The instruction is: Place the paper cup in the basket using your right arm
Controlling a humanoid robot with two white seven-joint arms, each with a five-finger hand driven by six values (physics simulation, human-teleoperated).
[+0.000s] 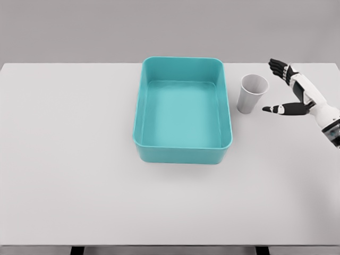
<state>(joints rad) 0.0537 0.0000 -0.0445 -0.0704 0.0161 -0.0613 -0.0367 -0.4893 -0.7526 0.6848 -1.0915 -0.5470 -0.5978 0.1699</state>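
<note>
This is a bare test setup of the laboratory kind, rendered in a simulator rather than any lived-in room. A broad, plain white worktop point(79, 159) fills nearly the whole view, its surface smooth and unmarked, and behind its far edge stands only a flat grey backdrop point(79, 26) without windows, shelves or furniture. Dark supports show just below the near edge. The few things set out look like staged props: a turquoise plastic basket point(183, 154) in the middle and a single grey paper cup point(251, 94) just right of it. A white and black robot hand point(292, 95) reaching in from the right confirms a robotics trial bench.
</note>
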